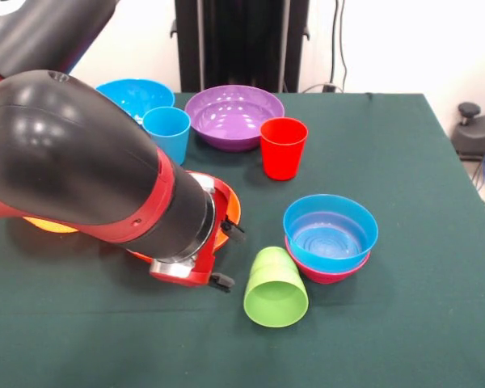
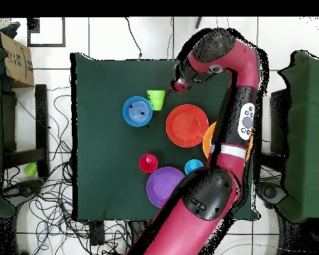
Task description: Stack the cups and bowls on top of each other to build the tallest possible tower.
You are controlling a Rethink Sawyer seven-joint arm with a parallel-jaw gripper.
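The lime green cup (image 1: pixel 275 289) lies on its side, mouth toward the camera, just left of the small blue bowl (image 1: pixel 330 230), which is nested in the small magenta bowl (image 1: pixel 327 271). My gripper (image 1: pixel 226 256) is low beside the green cup, its two black fingertips apart with nothing between them. The red-orange bowl (image 1: pixel 229 206) lies partly under my wrist. The red cup (image 1: pixel 283 147), purple bowl (image 1: pixel 234 115), light blue cup (image 1: pixel 166 133) and large blue bowl (image 1: pixel 133 94) stand at the back. A sliver of the yellow-orange bowl (image 1: pixel 48 225) shows under my arm.
In the overhead view my gripper (image 2: pixel 181 85) is beside the green cup (image 2: pixel 155 99), near the small blue bowl (image 2: pixel 137 111) and the red-orange bowl (image 2: pixel 187 125). The green table (image 1: pixel 420 323) has bare cloth at the front. My arm hides much of the left side.
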